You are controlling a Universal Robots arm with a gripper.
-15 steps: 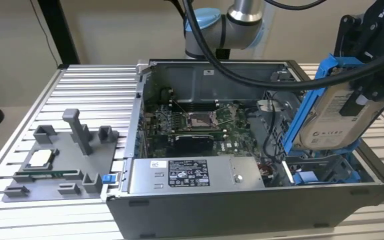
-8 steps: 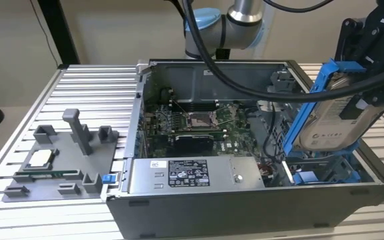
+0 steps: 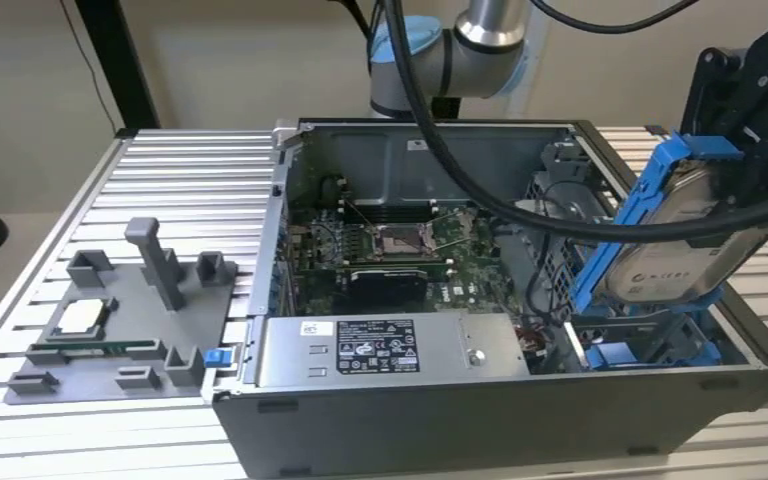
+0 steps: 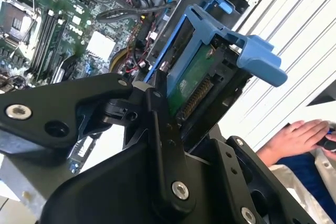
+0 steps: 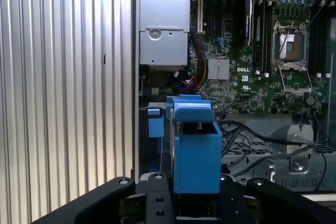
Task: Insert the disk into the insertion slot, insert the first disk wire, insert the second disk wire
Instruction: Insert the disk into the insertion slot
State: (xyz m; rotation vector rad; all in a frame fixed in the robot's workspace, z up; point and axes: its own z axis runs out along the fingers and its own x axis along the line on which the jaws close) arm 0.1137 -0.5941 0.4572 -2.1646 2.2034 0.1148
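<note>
Above the open computer case point(image 3: 491, 430), the gripper point(image 3: 742, 165) is holding the disk point(image 3: 671, 255) tilted.
The jaws are gripping its edges, just above the insertion slot point(image 3: 631, 352).

Black cables point(image 3: 571, 228) cross the open case point(image 3: 491, 420) beside the insertion slot point(image 3: 651, 350).

Silver disk point(image 3: 678, 262) in blue bracket, on end, above insertion slot point(image 3: 618, 355)

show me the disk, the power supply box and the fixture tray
the disk point(image 3: 671, 268), exterior view, silver face
the power supply box point(image 3: 491, 345), exterior view, top panel
the fixture tray point(image 3: 144, 325), exterior view, bare floor
</note>
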